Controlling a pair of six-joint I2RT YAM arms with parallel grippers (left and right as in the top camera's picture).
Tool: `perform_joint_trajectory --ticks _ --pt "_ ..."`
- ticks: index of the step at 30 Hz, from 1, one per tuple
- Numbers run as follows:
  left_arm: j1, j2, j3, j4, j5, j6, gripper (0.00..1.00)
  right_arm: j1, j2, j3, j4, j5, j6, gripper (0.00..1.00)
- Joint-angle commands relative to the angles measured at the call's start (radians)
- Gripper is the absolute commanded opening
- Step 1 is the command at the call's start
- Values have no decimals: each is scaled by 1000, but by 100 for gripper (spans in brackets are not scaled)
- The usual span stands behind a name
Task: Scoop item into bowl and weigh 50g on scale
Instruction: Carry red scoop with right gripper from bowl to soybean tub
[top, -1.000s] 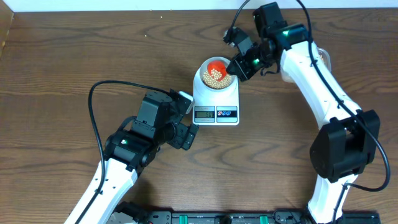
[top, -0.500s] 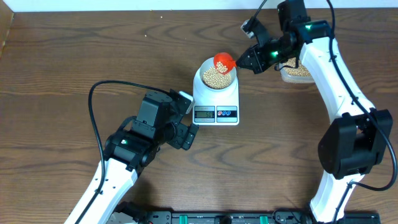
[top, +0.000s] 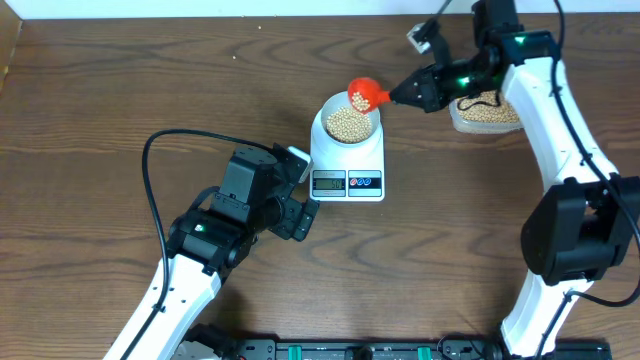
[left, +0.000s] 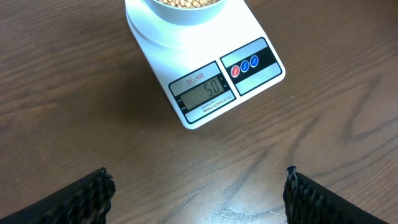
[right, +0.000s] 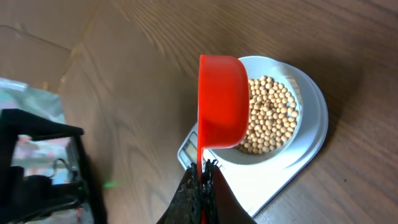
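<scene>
**While the display (left: 205, 93) reads 50, the red scoop (top: 362, 94) hangs right at the bowl (top: 322, 120) rim**

Big stuff first. It's a wooden table (top: 150, 80), and the right arm (top: 550, 120) reaches in from the right side of the overhead view. The right gripper (top: 408, 95) is pinched tight on the scoop's handle. The left gripper (left: 199, 190) sits just off the front-left corner of the scale (top: 372, 160). Its fingers are spread wide with nothing in them, and its camera looks down at the readout.

The scale is mid-table with the bowl on its back half. Off to the right, apart from the scale, is the clear tub (top: 455, 118) with the bean supply. The bowl is pretty full of beans (top: 347, 124).

Now the bit that matters. In the overhead view the scoop is at the bowl's upper-right edge, overlapping the rim on the tub side. Its handle runs away from the bowl toward the tub, nearly level left to right. So the long axis pretty much follows the bowl-to-tub line. The wrist view only shows the outside of the cup, but the overhead view shows there are still beans inside it.

My guess is that with 50 showing, the pouring is done or near enough. The move to come looks like backing the scoop out along its handle line toward the tub. The right arm is the only one placed for that. I'd watch for clipping the rim and nudging the reading.
</scene>
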Motion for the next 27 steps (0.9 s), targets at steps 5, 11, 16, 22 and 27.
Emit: perform_joint_trajectory --ticks 5,11,16,22,27 --pt "7 2 19 -2 9 10 89 -155 -35 13 -126 -177 -70 1" --pt "7 2 19 -2 9 10 89 -313 -40 13 -228 -175 -145 1" --pt "7 2 19 -2 9 10 89 -454 -40 13 -246 -142 -163 1" --pt "7 2 19 -2 9 10 89 -566 -40 13 -226 35 -103 1" --pt "7 2 19 -2 9 10 89 -558 -40 13 -143 196 23 1"
